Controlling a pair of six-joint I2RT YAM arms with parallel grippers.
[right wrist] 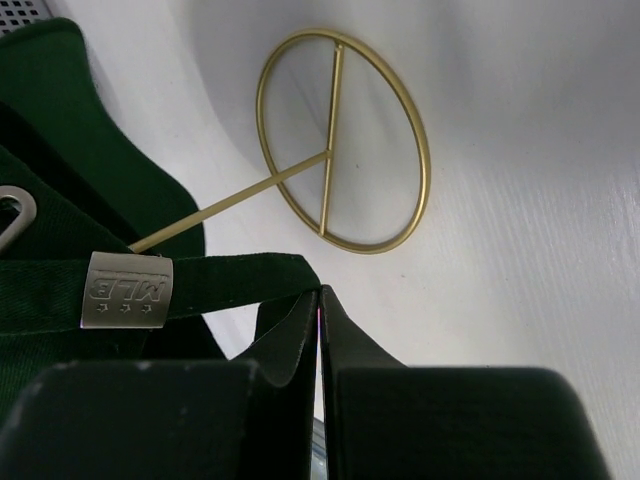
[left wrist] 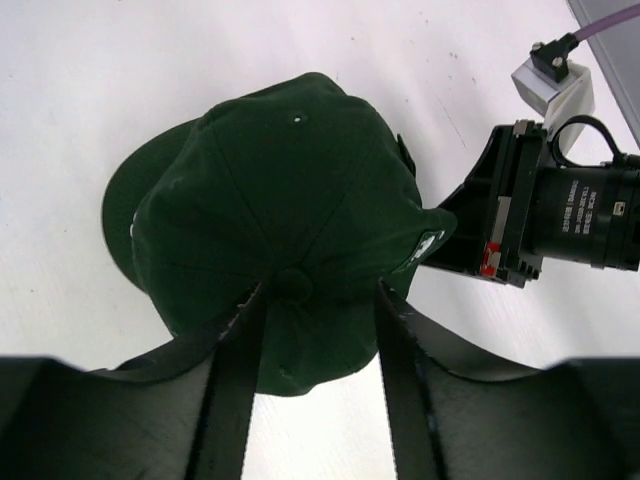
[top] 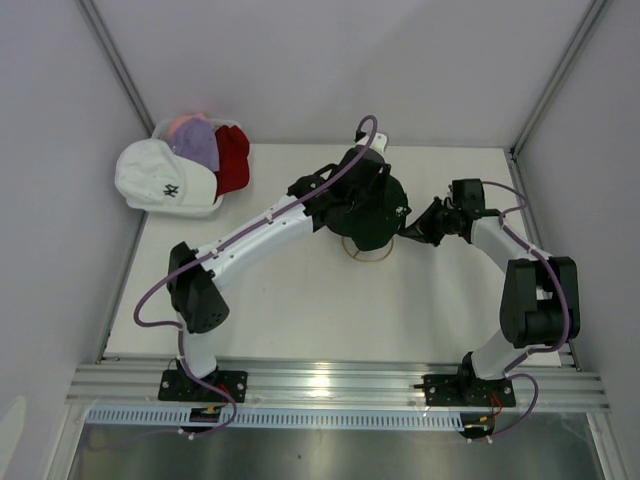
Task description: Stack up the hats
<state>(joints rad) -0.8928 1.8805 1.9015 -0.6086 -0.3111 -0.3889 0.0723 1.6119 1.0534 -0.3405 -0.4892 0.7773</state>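
Left fingers (left wrist: 235,380): part-open, one on each side of the crown button, tips on the fabric. No pinch of cloth shows.

Left gripper (left wrist: 320,292): directly over the crown, steeply tilted.

Right fingers (right wrist: 290,345): closed tight against each other. The back strap, with its metal tag, runs to their tips and looks caught there.

Right gripper (right wrist: 319,300): at the rear of the cap, low and side-on.

Dark green cap (left wrist: 270,190): mid-table, crown up, brim pointing away from the right arm. It sits over the gold wire stand (right wrist: 334,110), whose rod rises under it from a ring base on the table (top: 300,320). Whether the crown rests on the rod's top cannot be told.

Remaining hats, far left corner, well apart from both arms, in a loose heap:
- white cap (top: 160,180), logo showing, nearest the front
- lavender cap (top: 197,147), behind it
- red cap (top: 233,160), beside the lavender
- pink cap (top: 185,122), only an edge visible at the back

Progress, judged: early. One cap is at the stand and both grippers are on it, apparently being seated or straightened. At least four caps are not yet stacked, each needing a fetch from the corner.
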